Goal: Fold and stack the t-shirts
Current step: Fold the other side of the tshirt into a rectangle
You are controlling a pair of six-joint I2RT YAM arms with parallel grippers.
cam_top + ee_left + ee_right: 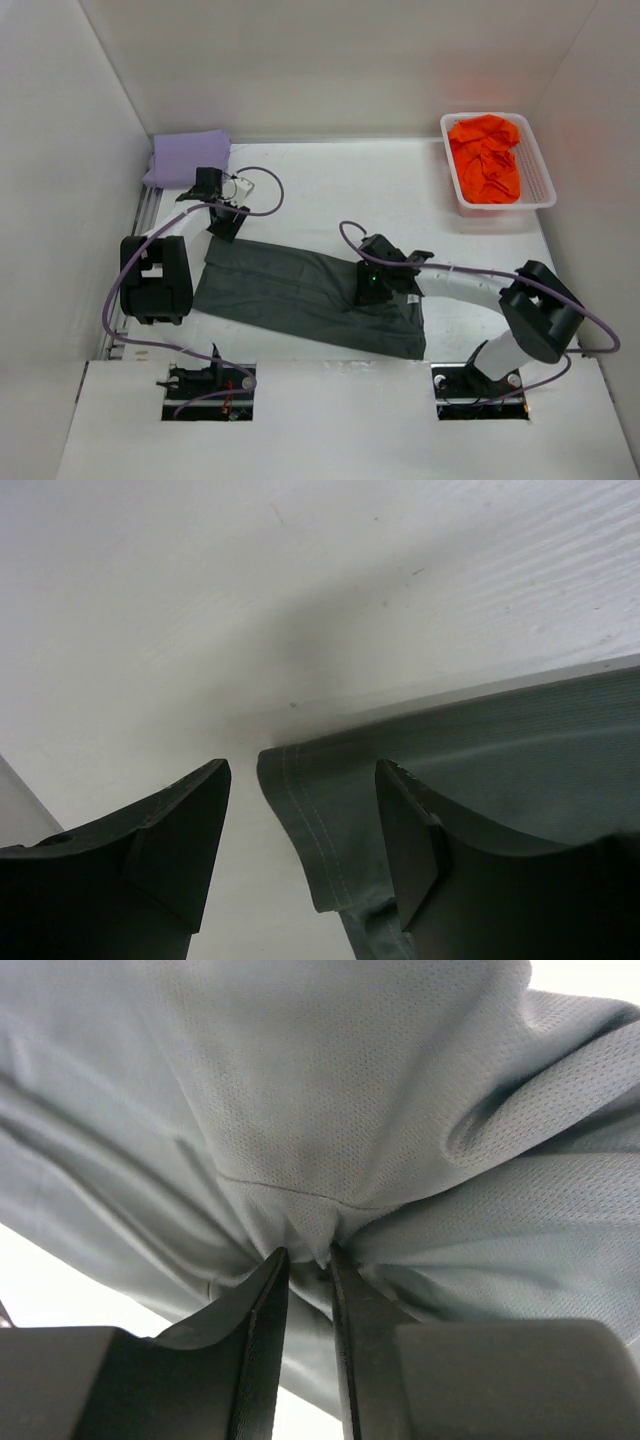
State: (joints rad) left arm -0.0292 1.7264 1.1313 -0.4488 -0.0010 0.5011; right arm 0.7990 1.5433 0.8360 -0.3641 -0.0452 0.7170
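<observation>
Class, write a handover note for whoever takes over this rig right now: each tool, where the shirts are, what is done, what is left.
The left tool is open, with the hemmed corner of the dark grey t-shirt between its fingers, not gripped.
The right tool is shut on a bunch of that shirt's fabric.
The lavender t-shirt lies folded, far left.
The orange t-shirt is crumpled in the white mesh basket, far right.
Done: lavender folded.
Left: finish folding grey, stack it, then orange.
</observation>
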